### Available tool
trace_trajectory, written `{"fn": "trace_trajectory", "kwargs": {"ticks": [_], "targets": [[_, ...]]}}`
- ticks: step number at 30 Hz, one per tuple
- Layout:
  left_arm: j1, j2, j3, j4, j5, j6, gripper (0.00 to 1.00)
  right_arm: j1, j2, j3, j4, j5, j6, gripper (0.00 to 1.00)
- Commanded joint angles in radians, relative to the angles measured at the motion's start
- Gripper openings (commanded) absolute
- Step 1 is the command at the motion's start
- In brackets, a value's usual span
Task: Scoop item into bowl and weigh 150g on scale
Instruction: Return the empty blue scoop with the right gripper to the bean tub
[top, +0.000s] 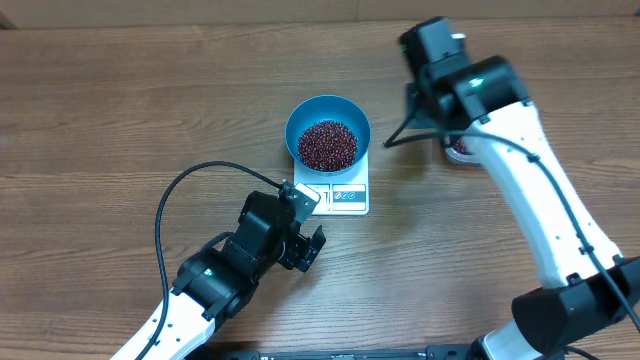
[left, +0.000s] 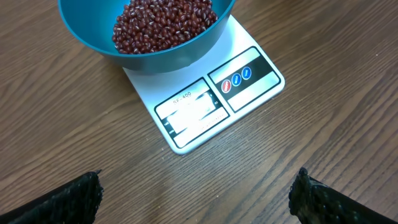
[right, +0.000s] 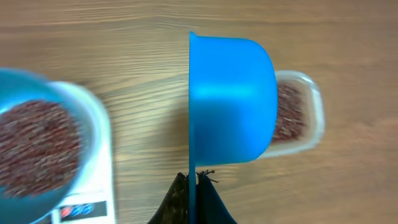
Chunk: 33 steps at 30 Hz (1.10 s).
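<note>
Left gripper (left: 198, 198): fingers (left: 69, 200) released and spread wide, with only bare table (left: 348, 124) between them. The pads are black and rough-textured. The scale (left: 219, 102) lies just ahead of the tips, centred between them and not touching. It is a flat white square with rounded corners, with a display window and a dark-framed panel of small red and blue round icons along its front edge. The bowl (left: 158, 56) stands on the scale. It is round, deep, smooth blue plastic, and it overhangs the platform. The beans (left: 165, 23) inside it are tiny oval maroon grains in a loose heap, well below the rim.

Right gripper (right: 194, 194): dark fingers clenched on the thin handle of a blue scoop (right: 233, 99). The scoop is turned on edge, its rounded back to the right and its mouth facing left. Behind it is a clear rounded plastic tub (right: 311, 118), partly hidden, holding more beans. The bowl and scale are off to the scoop's left, apart from it and blurred. The tabletop is brown wood grain.
</note>
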Motion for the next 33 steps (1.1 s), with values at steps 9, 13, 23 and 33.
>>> {"fn": "trace_trajectory", "kwargs": {"ticks": [9, 13, 23, 33], "targets": [[0.004, 0.005, -0.007, 0.003, -0.009, -0.003, 1.0, -0.235, -0.004, 0.002, -0.024, 0.018, -0.016, 0.04], [0.004, 0.005, -0.007, 0.003, -0.01, -0.003, 1.0, -0.24, 0.05, -0.024, -0.03, 0.027, -0.038, 0.04], [0.004, 0.005, -0.007, 0.003, -0.01, -0.003, 1.0, -0.24, 0.113, -0.057, -0.046, 0.026, -0.038, 0.04], [0.004, 0.005, -0.007, 0.003, -0.009, -0.003, 1.0, -0.24, 0.119, -0.158, 0.02, 0.026, -0.038, 0.04]]}}
